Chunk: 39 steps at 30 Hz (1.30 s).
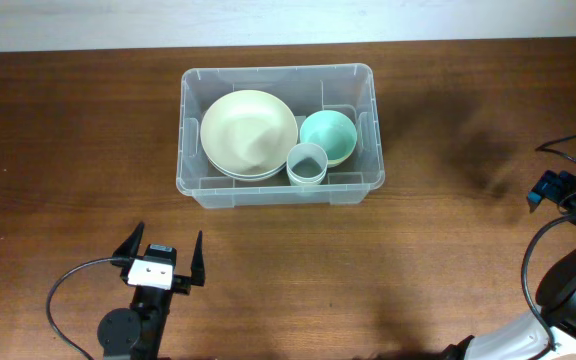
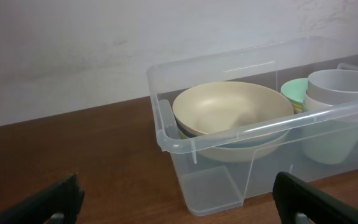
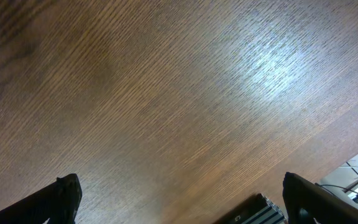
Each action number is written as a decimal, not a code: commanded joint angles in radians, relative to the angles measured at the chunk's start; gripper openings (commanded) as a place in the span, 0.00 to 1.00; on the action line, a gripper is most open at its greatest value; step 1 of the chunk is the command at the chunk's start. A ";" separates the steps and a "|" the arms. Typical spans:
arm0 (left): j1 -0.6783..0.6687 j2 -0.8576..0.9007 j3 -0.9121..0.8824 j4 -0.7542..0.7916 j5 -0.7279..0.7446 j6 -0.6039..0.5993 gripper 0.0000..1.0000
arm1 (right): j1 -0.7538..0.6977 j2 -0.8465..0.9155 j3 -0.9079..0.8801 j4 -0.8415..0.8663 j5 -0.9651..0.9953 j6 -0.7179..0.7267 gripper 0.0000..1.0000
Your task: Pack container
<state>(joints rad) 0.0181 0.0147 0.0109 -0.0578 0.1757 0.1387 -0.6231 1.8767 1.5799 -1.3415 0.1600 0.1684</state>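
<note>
Container [image 1: 278,192], upper centre, holds cream bowls [image 1: 249,133], green bowl [image 1: 330,132] and cup [image 1: 307,163]; packing appears complete. Left gripper [image 1: 169,238] and right gripper [image 3: 182,200] are spread and empty.

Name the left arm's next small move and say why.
Probably just pull the open left gripper back a little and stop. The cream bowl, the green bowl and the pale cup already sit inside the container, and the overhead view shows nothing else left to pack, so packing looks done.
</note>
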 commanded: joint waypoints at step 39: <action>-0.004 -0.010 -0.002 -0.008 -0.008 0.013 1.00 | 0.230 -0.676 -0.277 0.456 -0.103 -0.008 0.99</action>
<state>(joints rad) 0.0181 0.0147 0.0109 -0.0582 0.1753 0.1383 -0.4732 1.3193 1.3941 -0.9627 0.0834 0.1677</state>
